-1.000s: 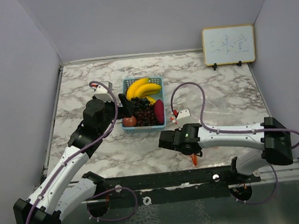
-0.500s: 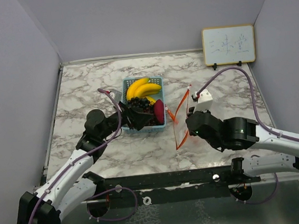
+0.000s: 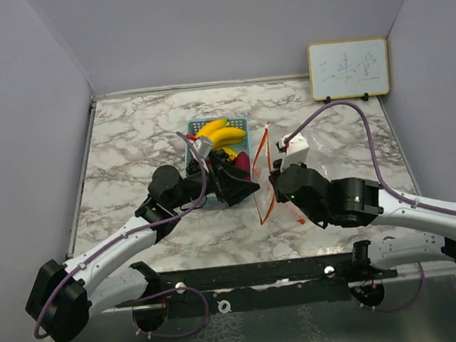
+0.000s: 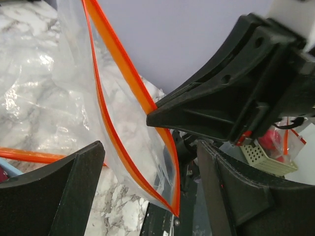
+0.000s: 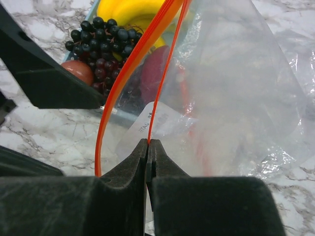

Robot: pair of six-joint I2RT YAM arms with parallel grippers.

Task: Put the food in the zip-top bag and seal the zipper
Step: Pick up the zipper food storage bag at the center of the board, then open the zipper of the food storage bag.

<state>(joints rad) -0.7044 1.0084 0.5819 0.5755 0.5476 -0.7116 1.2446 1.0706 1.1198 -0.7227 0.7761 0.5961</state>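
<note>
Bag held up, mouth already open

The right gripper (image 5: 148,142) pinches the zip-top bag (image 5: 236,98) by its rim, upright just right of the basket (image 3: 215,120), where the bananas (image 5: 128,12) and grapes (image 5: 101,37) lie. The left gripper (image 4: 150,162), wide and empty, has swung over from the basket; I judge it must next catch the free lip.

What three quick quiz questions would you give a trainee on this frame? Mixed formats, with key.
1. True or false: the right gripper is shut on the zip-top bag's orange zipper edge.
2. Where are the grapes? A) inside the bag B) in the blue basket C) held by the right gripper
3. Fill in: the left gripper's jaws stand ____.
Key: 1 true; 2 B; 3 open.
</note>
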